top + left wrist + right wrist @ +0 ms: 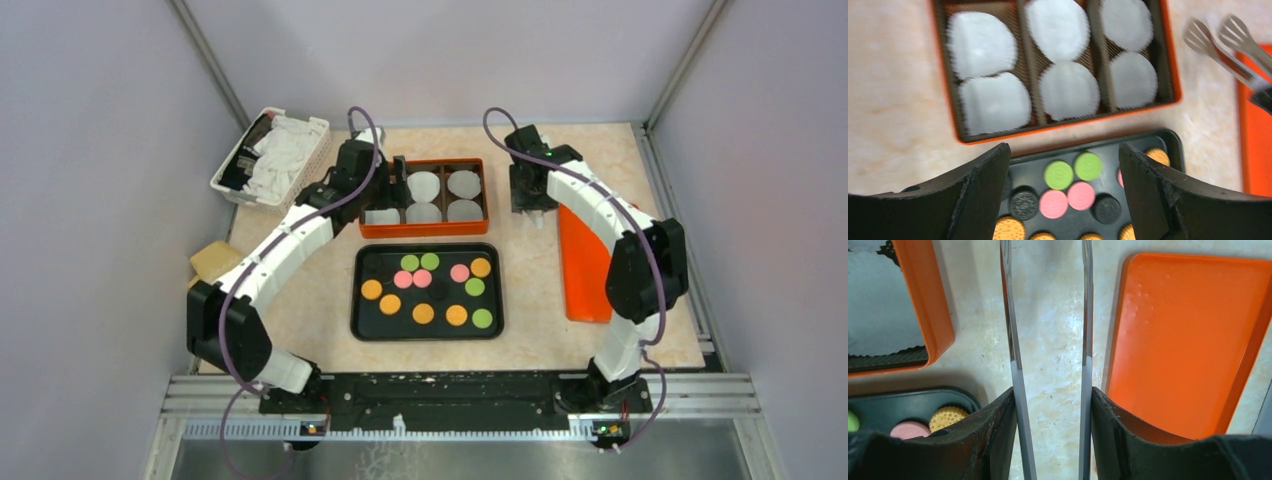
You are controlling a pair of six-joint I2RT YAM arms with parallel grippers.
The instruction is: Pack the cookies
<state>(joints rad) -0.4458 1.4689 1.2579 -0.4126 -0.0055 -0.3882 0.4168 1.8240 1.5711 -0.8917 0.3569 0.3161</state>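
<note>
Well, the table (530,270) is the biggest thing, and both arms reach over it. A flat orange lid (1188,340) lies just right of the right gripper (1052,395). The black tray (1168,137) sits under the left gripper (1064,150), and its far edge shows between those jaws. The orange box (1068,125) lies just past the left jaws, not touching them. The left jaws stand wide apart with nothing in them. The right jaws squeeze the tongs (1017,390), one jaw on each arm. White liners (1068,90) sit in the box. The cookies (1058,174), orange, green, pink and black, lie in the tray, some between the left jaws.
</note>
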